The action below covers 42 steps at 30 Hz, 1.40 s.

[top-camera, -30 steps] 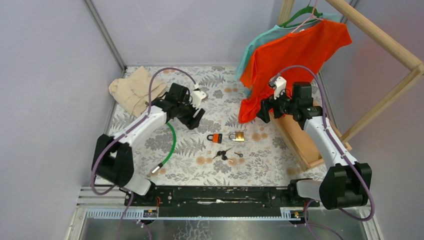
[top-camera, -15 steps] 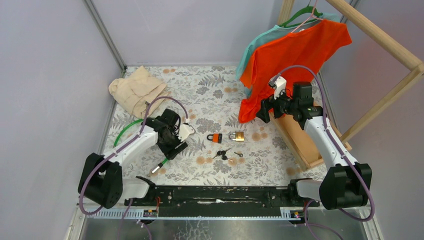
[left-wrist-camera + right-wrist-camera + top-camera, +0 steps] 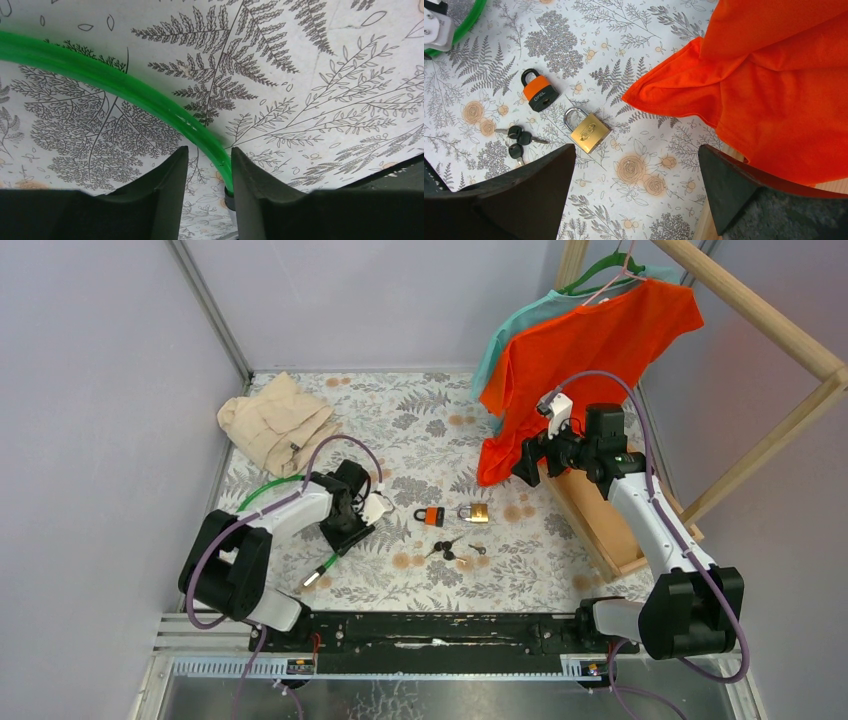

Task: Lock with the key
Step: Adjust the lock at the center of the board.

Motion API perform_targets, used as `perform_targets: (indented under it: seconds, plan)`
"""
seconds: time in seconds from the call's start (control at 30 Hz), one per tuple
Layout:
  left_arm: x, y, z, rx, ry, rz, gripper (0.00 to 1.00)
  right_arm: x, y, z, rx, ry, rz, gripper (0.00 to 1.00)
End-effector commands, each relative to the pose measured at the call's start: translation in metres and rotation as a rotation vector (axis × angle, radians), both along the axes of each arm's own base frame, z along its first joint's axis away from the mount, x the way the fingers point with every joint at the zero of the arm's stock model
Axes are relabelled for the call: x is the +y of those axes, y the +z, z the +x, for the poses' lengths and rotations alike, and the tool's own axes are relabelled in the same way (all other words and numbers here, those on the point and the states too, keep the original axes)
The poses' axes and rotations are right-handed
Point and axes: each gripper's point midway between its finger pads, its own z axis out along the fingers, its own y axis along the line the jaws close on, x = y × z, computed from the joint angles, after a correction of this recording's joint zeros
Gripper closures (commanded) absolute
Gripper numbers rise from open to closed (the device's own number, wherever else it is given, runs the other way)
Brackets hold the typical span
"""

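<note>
An orange padlock [image 3: 431, 515] and a brass padlock [image 3: 475, 512] lie side by side mid-table. A bunch of black-headed keys [image 3: 447, 548] lies just in front of them. All three also show in the right wrist view: the orange padlock [image 3: 540, 94], the brass padlock [image 3: 589, 131] and the keys [image 3: 516, 140]. My left gripper [image 3: 346, 532] is low over the table left of the locks. Its jaws stand narrowly apart [image 3: 207, 165] around a green cable [image 3: 125, 85], which touches the right finger only. My right gripper [image 3: 528, 462] hangs wide open and empty [image 3: 634, 150] by the orange shirt.
The green cable [image 3: 330, 560] curves from the left gripper to a silver tip near the front. A beige cloth [image 3: 272, 420] lies at the back left. An orange t-shirt [image 3: 580, 350] and a teal one hang from a wooden rack [image 3: 600, 525] on the right.
My left arm has pulled back from mid-table toward the near left and dropped low over the green cable. The cable still bows out to the right. The right arm has not moved.
</note>
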Motion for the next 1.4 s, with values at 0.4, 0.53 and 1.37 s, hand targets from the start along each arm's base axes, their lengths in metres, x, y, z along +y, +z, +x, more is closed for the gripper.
perform_targets:
  seconds: [0.4, 0.53, 1.37]
  plan:
    - [-0.031, -0.003, -0.032, 0.005, -0.316, 0.008, 0.81, 0.005, 0.007, -0.001, -0.027, 0.041, 0.025, 0.01]
    - [-0.036, 0.001, -0.045, 0.021, -0.393, -0.001, 0.82, 0.005, 0.006, -0.001, -0.021, 0.045, 0.028, 0.01]
    - [-0.087, 0.026, -0.003, -0.113, -0.241, -0.147, 0.37, 0.009, -0.004, -0.002, 0.021, 0.065, 0.043, 0.01]
